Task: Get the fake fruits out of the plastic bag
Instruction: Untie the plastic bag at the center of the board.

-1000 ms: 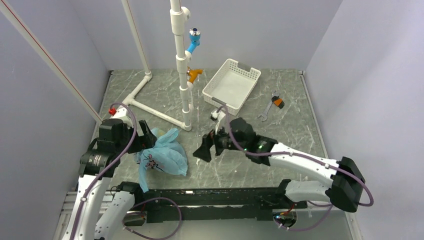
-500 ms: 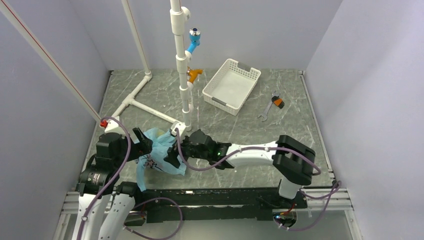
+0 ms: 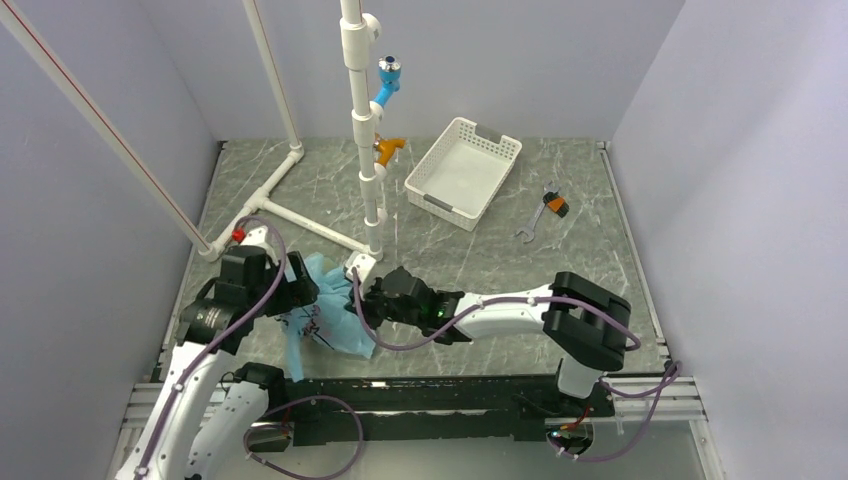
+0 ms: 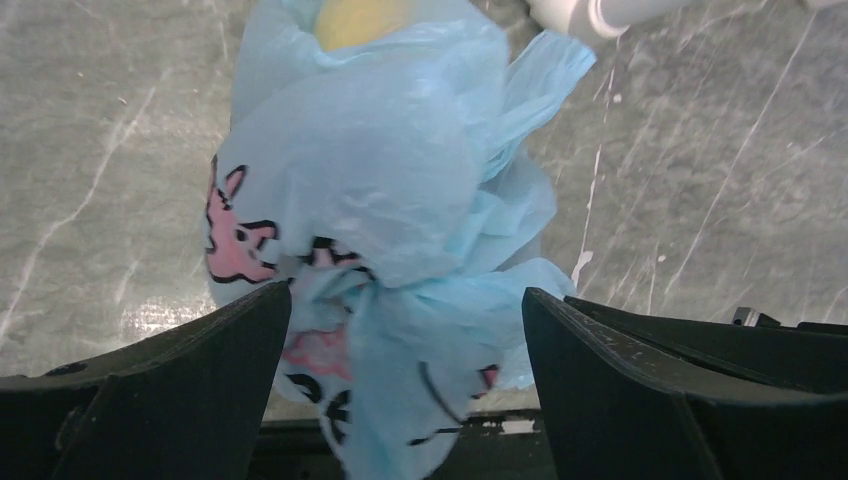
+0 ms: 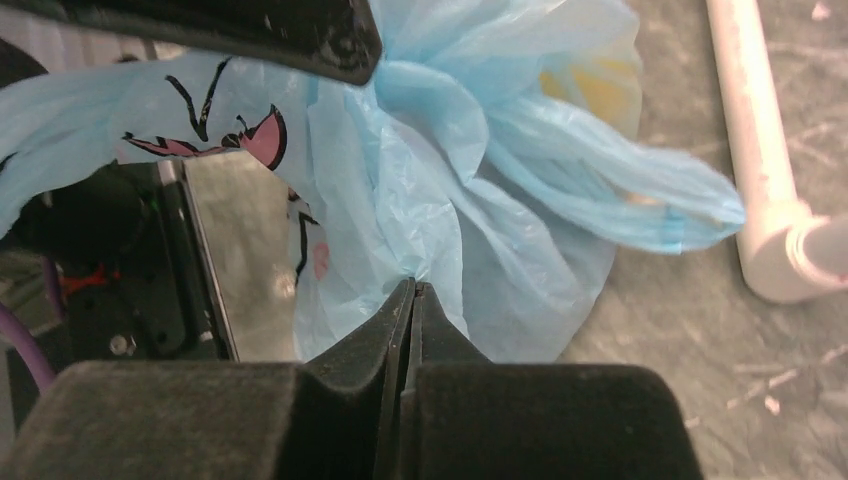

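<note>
We see the right gripper point(image 5: 413, 290), newly swung left, clenched on a fold of the plastic bag point(image 3: 325, 315) at the desk's point(image 3: 480, 240) near left. The left fingers point(image 4: 180, 380) straddle the bag, grip unclear. The yellow fruit point(image 4: 362, 18) is still inside.

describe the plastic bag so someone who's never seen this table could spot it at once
On the grey marbled table, look left, between the white pipe frame and the arm bases. The plastic bag bunches up there, pinched by the right end effector. It is the only soft, crinkly thing: light blue with pink-and-black cartoon prints.
</note>
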You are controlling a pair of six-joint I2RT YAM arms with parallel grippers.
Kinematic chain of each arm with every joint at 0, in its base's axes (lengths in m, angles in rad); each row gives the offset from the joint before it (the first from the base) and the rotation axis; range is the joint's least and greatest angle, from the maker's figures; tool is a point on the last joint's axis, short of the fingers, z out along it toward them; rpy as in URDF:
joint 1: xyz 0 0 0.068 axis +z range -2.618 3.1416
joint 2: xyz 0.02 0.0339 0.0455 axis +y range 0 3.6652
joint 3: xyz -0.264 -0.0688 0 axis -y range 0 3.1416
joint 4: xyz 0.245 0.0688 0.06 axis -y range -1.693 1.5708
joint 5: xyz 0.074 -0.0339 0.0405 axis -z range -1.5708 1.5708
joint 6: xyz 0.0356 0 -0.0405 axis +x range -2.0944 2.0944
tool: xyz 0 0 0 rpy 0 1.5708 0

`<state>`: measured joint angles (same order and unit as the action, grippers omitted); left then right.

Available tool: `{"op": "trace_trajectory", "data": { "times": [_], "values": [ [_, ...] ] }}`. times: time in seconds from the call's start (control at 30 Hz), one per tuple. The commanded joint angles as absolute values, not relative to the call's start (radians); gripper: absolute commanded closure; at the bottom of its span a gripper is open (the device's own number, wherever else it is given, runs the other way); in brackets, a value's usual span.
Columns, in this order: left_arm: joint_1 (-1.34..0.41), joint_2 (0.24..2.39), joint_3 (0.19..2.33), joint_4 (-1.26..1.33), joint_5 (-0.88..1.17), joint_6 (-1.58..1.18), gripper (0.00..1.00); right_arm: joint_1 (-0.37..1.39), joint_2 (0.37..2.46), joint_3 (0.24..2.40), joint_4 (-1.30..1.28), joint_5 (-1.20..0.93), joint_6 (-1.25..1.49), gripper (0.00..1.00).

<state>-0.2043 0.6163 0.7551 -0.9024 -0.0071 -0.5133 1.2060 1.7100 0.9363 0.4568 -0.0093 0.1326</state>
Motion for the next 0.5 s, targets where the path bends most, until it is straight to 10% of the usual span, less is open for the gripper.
{"op": "trace_trajectory", "data": {
  "times": [0.0,0.47],
  "values": [
    [-0.243,0.656,0.778,-0.893,0.013,-0.504,0.09,1.206,1.623,0.866,0.430,-0.007,0.084,1.00],
    [-0.257,0.715,0.743,-0.731,0.339,-0.358,0.11,1.193,1.424,0.743,0.294,-0.029,0.035,1.00]
  ]
}}
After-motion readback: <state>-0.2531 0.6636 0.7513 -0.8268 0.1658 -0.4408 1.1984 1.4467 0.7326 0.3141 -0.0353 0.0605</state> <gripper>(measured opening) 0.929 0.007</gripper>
